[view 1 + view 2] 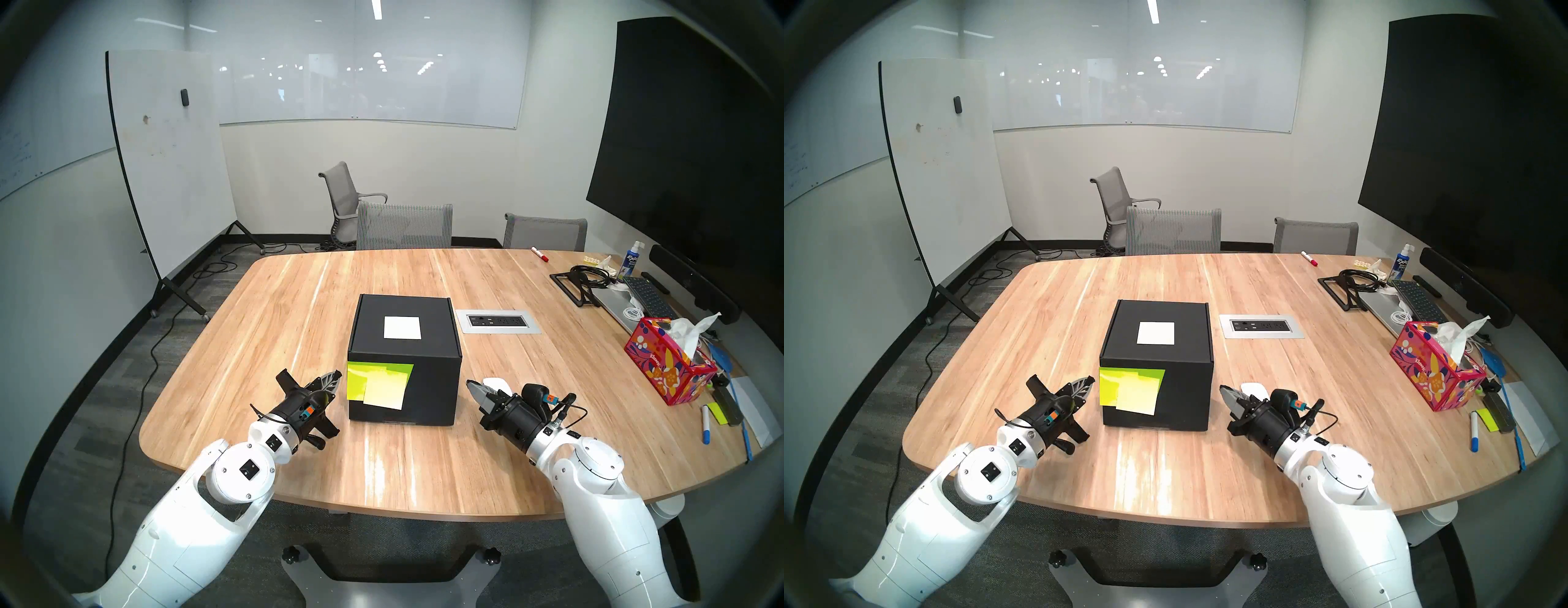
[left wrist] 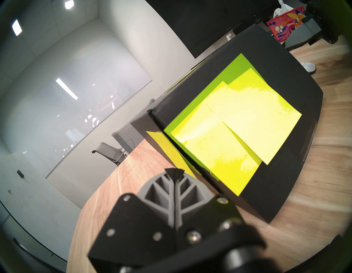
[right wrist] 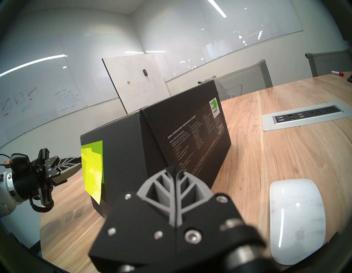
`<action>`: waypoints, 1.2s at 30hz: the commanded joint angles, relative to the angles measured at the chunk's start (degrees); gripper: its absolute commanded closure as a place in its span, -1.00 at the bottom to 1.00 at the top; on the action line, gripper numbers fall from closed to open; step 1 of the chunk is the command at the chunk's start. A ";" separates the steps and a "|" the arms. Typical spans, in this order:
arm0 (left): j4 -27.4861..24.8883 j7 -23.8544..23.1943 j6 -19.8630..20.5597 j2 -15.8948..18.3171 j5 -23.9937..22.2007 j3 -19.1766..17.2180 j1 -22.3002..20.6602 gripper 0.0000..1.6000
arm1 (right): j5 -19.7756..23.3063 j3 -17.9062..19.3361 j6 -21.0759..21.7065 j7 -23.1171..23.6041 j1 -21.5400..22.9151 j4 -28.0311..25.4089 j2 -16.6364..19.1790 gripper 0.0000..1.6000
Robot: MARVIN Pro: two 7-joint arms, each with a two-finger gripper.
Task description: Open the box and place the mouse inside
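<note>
Both grippers, left and right, pressed together and empty, flank the closed box; the mouse lies just beside the right one.

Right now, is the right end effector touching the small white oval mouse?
Apart. In the right wrist view the shut right end effector points toward the black cardboard box, with bare wooden table between it and the white oval mouse.

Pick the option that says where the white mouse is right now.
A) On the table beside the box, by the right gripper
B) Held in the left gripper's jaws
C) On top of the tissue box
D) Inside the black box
A: the white mouse lies on the table beside the closed black box, next to the shut right gripper, untouched.
</note>
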 commanded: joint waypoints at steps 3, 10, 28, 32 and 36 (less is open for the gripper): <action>-0.96 0.09 -0.31 0.06 0.14 -0.03 -0.28 1.00 | -0.11 -0.02 0.09 0.03 0.64 -0.87 0.14 1.00; -0.96 0.09 -0.31 0.06 0.14 -0.03 -0.28 1.00 | -0.13 0.00 0.10 0.04 0.64 -0.87 0.12 1.00; -0.96 0.09 -0.31 0.06 0.14 -0.03 -0.28 1.00 | -0.17 0.03 0.12 0.07 0.64 -0.87 0.08 1.00; -0.96 0.09 -0.31 0.06 0.14 -0.03 -0.28 1.00 | -0.17 0.04 0.12 0.08 0.64 -0.87 0.07 1.00; -0.96 0.09 -0.31 0.06 0.14 -0.03 -0.28 1.00 | -0.19 0.05 0.13 0.08 0.64 -0.87 0.06 1.00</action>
